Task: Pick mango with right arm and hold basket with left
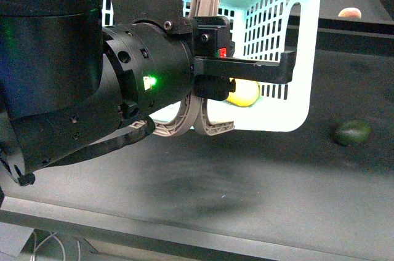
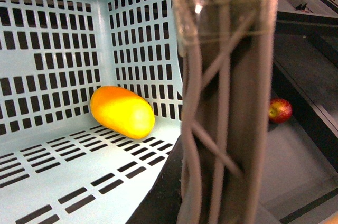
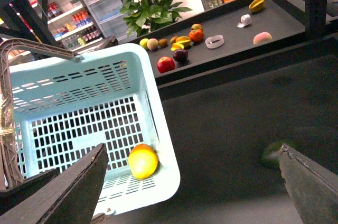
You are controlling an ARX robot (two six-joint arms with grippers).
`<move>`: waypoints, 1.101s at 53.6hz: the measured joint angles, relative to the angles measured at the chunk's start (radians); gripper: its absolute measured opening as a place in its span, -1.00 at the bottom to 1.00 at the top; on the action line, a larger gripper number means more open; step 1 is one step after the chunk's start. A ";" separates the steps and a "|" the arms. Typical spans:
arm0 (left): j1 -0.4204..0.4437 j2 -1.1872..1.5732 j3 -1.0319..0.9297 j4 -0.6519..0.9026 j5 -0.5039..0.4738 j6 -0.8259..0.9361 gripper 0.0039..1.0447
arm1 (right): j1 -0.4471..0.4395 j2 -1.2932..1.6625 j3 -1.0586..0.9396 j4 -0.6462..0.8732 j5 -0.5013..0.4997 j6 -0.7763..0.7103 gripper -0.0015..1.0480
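Observation:
The light-blue basket [image 1: 277, 27] hangs above the dark table with the yellow mango [image 1: 243, 93] lying inside, against its near wall. My left gripper [image 1: 196, 122], on the bulky black arm with the green light, is shut on the basket's grey-brown handle [image 2: 227, 102]. The left wrist view shows the mango [image 2: 122, 111] on the basket floor [image 2: 79, 182]. My right gripper [image 3: 195, 192] is open and empty, high above the table beside the basket's [image 3: 153, 129] corner. The mango [image 3: 143, 161] lies below, nearer one finger.
A dark green fruit [image 1: 353, 132] lies on the table to the right of the basket, also in the right wrist view [image 3: 274, 152]. A raised back shelf [image 3: 227, 60] holds several fruits. A red apple [image 2: 280, 110] lies beyond the handle.

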 joint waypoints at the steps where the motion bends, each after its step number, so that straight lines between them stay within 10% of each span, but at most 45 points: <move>1: 0.000 0.000 0.000 0.000 0.000 0.000 -0.91 | 0.000 0.000 0.000 0.000 0.000 0.000 0.84; 15: 0.002 0.000 0.000 0.000 -0.003 0.000 -0.91 | -0.137 -0.112 -0.059 0.066 -0.196 -0.358 0.02; 33: 0.002 0.000 0.000 0.000 -0.002 0.000 -0.91 | -0.302 -0.285 -0.089 -0.104 -0.391 -0.414 -0.96; 59: 0.002 0.000 0.000 0.000 -0.003 0.001 -0.91 | -0.364 -0.361 -0.089 -0.153 -0.415 -0.417 -0.96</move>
